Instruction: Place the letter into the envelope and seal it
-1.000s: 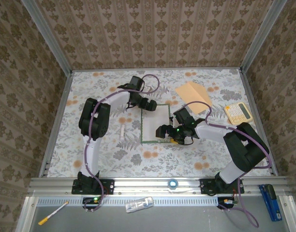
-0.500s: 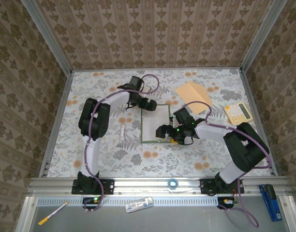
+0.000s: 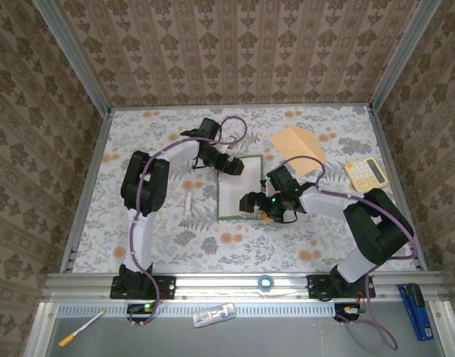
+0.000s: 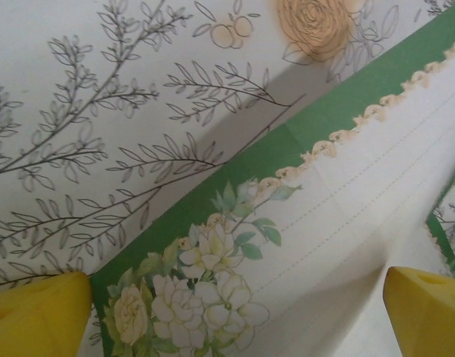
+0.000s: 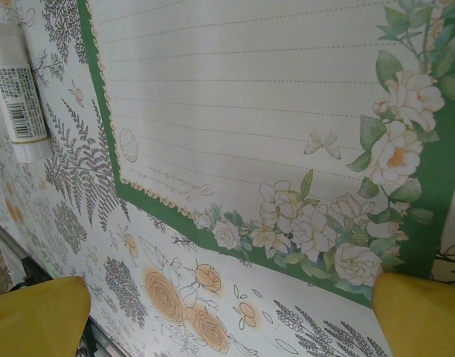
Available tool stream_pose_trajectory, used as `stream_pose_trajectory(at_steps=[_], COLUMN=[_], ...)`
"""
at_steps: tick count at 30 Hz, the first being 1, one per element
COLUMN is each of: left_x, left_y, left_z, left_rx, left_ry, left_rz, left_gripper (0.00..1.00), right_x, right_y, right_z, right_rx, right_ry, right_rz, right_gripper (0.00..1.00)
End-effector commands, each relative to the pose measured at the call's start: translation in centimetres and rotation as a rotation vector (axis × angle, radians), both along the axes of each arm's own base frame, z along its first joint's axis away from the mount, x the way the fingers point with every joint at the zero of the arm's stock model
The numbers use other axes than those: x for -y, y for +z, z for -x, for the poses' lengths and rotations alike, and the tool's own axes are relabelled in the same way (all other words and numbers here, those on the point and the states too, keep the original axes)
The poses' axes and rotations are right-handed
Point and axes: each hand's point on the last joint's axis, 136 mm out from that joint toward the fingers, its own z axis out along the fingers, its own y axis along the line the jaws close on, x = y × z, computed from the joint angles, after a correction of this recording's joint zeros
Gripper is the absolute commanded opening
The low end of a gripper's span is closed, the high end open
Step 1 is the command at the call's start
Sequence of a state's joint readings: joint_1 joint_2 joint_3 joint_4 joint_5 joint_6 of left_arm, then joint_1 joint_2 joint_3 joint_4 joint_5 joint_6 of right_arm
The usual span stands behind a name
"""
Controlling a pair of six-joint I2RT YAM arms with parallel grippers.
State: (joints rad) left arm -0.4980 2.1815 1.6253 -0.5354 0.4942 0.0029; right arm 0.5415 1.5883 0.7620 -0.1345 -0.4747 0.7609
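Observation:
The letter point(image 3: 239, 195) lies flat mid-table, whitish with a green border and flower corners. My left gripper point(image 3: 231, 165) hovers open at its far left corner; in the left wrist view the yellow fingertips point(image 4: 42, 316) stand wide apart over the letter point(image 4: 346, 201), whose sheet bends up at the right. My right gripper point(image 3: 259, 206) sits open at the letter's near right corner, fingertips point(image 5: 417, 312) spread on either side of the letter's point(image 5: 235, 97) flowered edge. The tan envelope point(image 3: 297, 147) lies far right, apart from both grippers.
A pale yellow calculator point(image 3: 366, 173) lies at the right edge. A white glue stick point(image 3: 188, 204) lies left of the letter, glue stick point(image 5: 15, 93) also in the right wrist view. On the front ledge are a tape roll point(image 3: 266, 282), a pen point(image 3: 82, 327) and a blue stapler point(image 3: 415, 311).
My left gripper has shifted slightly right and nearer over the letter's far left corner, and that far edge looks a little displaced. The right arm has not moved.

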Motion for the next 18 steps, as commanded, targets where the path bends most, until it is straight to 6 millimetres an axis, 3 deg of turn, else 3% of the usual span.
stream_pose_trajectory(at_steps=[1, 4, 11, 18], left_x=[0.3, 0.5, 0.5, -0.7], left_y=[0.2, 1.5, 6.7, 8.4], left_z=[4.7, 4.7, 4.3, 4.1], left_rx=[-0.155, -0.148, -0.166, -0.164], left_ry=[-0.076, -0.079, -0.085, -0.073], left_rz=[0.006, 0.037, 0.225, 0.268], left_gripper=[1.0, 1.0, 1.0, 1.0], right_x=[1.0, 1.0, 1.2, 1.2], right_y=[-1.0, -1.0, -0.8, -0.9], right_z=[0.3, 0.3, 0.5, 0.5], right_rx=[-0.016, -0.016, -0.015, -0.014], right_ry=[-0.004, 0.0, 0.004, -0.001], right_rz=[0.058, 0.06, 0.066, 0.064], right_gripper=[1.0, 1.0, 1.0, 1.0])
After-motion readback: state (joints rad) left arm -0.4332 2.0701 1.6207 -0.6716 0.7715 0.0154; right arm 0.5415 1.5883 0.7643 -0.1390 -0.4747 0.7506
